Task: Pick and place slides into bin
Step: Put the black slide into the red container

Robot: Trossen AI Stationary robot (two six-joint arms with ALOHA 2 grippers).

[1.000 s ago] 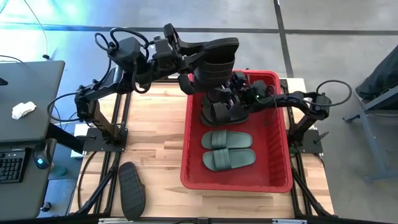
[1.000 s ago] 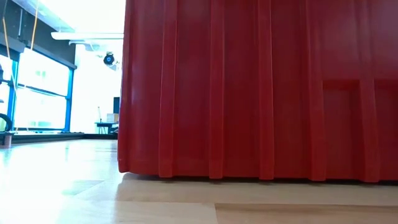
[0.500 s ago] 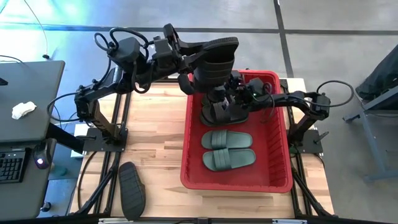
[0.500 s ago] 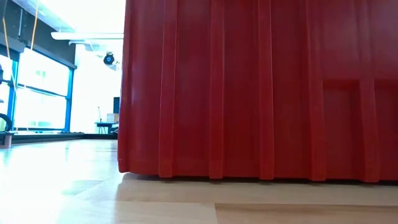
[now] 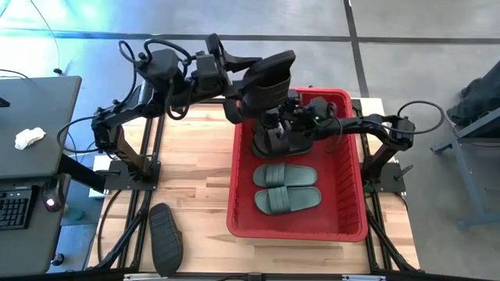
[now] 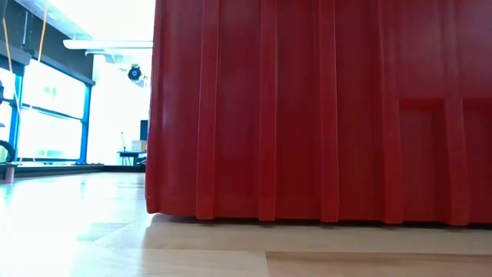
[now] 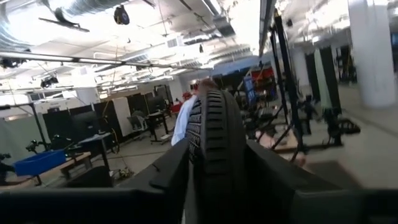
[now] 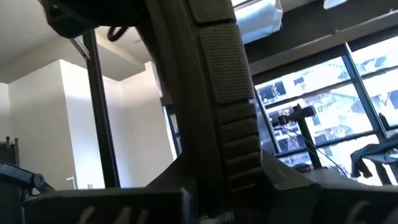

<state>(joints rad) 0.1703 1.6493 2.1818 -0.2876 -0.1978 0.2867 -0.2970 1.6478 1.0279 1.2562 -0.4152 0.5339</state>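
Note:
A black slide (image 5: pixel 264 74) hangs on edge above the far left part of the red bin (image 5: pixel 351 187), still between both grippers. My left gripper (image 5: pixel 234 70) is opening on one end of it, and my right gripper (image 5: pixel 291 109) is shut on it from the bin's right side. Black slides (image 5: pixel 275 140) lie on the bin's floor under the grippers. Two dark green slides (image 5: pixel 286 187) lie side by side nearer the front. Another black slide (image 5: pixel 166 238) lies on the table at the near left. My left gripper is loosening on the sole's end (image 7: pixel 214 162) between its two fingers, and the ribbed rim shows in the gap. The fingers come about level from the table's left and lie along the slide. The slide is lifted clear above the bin. My right gripper pinches a ribbed band of the slide, its strap as far as I can tell (image 8: pixel 233 155), between its two fingers. It comes from the table's right, slanting upward, and meets the slide's lower part. The slide rises above the fingers, clear of the bin's floor.
The low view is filled by the bin's ribbed red wall (image 6: pixel 323 108), which stands on the wooden table (image 6: pixel 92 231). A desk with a keyboard (image 5: pixel 16 207) stands beyond the table's left edge. There is bare wood between the left arm's base and the bin.
My right gripper has gone toward the table's left, up to the hanging black slide, and has shut on it. The slide in my left gripper has tipped a little, its free end drawing in and down. My left gripper has stayed where it was.

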